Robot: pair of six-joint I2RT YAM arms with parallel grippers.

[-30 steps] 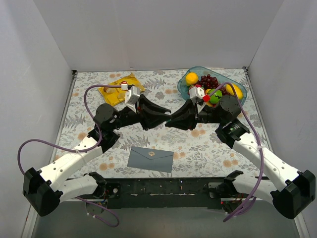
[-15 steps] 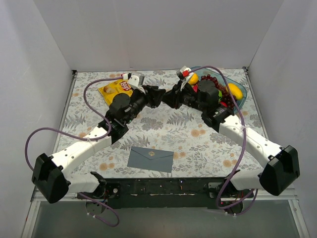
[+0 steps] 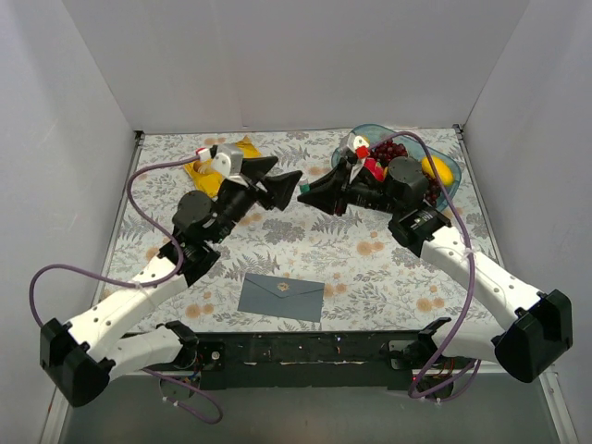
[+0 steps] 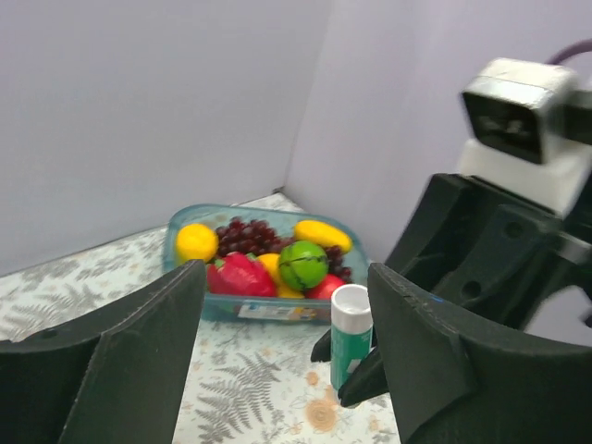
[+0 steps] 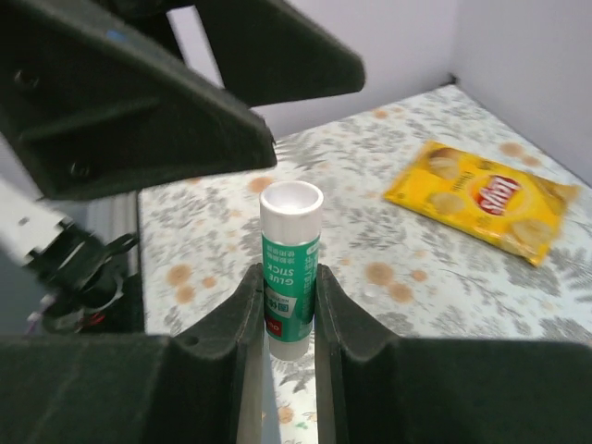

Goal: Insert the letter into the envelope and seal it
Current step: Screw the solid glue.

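The left arm (image 3: pixel 148 277) and right arm (image 3: pixel 472 273) reach up and bend inward, tips almost meeting. The left pincer (image 3: pixel 282 176) is wide apart, holding nothing. The right pincer (image 5: pixel 289 305) is clamped on a round, smooth glue stick (image 5: pixel 290 250), green with a white cap. The flat grey-blue paper envelope (image 3: pixel 281 297), with its pointed flap folded down, lies well below both pincers.

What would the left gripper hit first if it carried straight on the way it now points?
Most likely the glue stick, held upright in the right gripper just ahead of the open left gripper. The fruit bowl lies further back on that line, though depth is hard to judge.
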